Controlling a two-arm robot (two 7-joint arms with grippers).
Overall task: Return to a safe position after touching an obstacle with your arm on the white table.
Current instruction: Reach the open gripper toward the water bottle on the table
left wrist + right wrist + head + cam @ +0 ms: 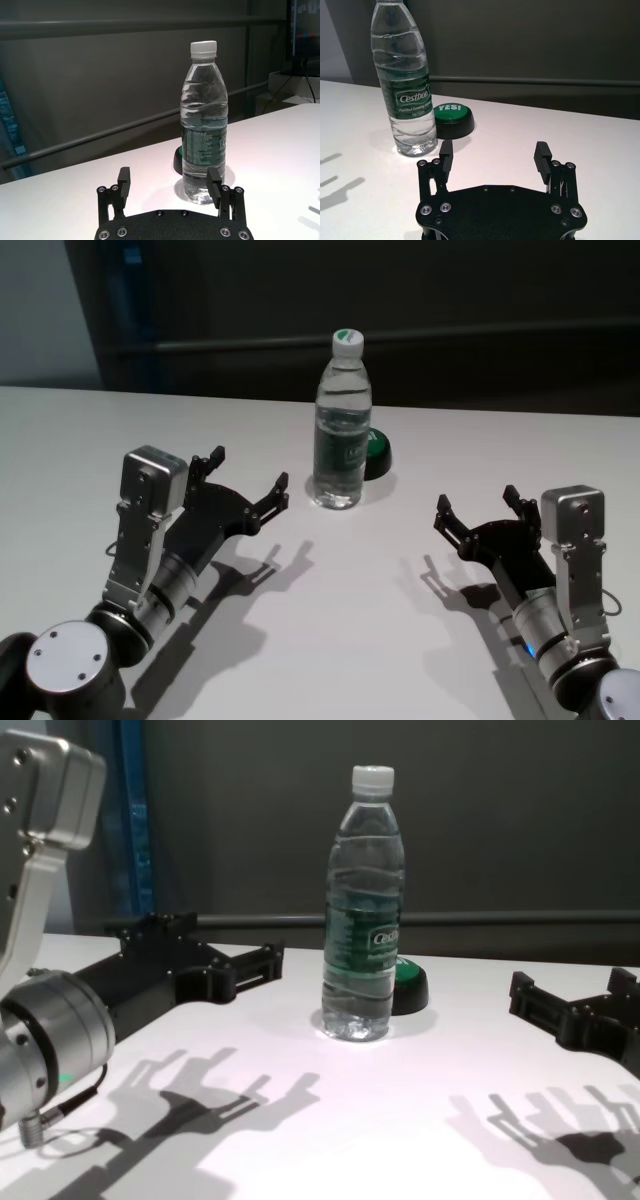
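Note:
The obstacle, a clear water bottle (342,430) with a white cap and dark green label, stands upright near the back middle of the white table (380,620). My left gripper (250,472) hovers just left of the bottle, open and empty, with a small gap between its nearer fingertip and the bottle. In the left wrist view the bottle (204,135) stands just beyond one finger of the left gripper (169,177). My right gripper (478,502) is open and empty, farther off to the bottle's right and nearer me. The right wrist view shows the bottle (405,85) off to one side of that gripper (494,150).
A low round green button (376,452) on a black base sits right behind the bottle, touching or nearly touching it. A dark wall with a horizontal rail runs behind the table's far edge.

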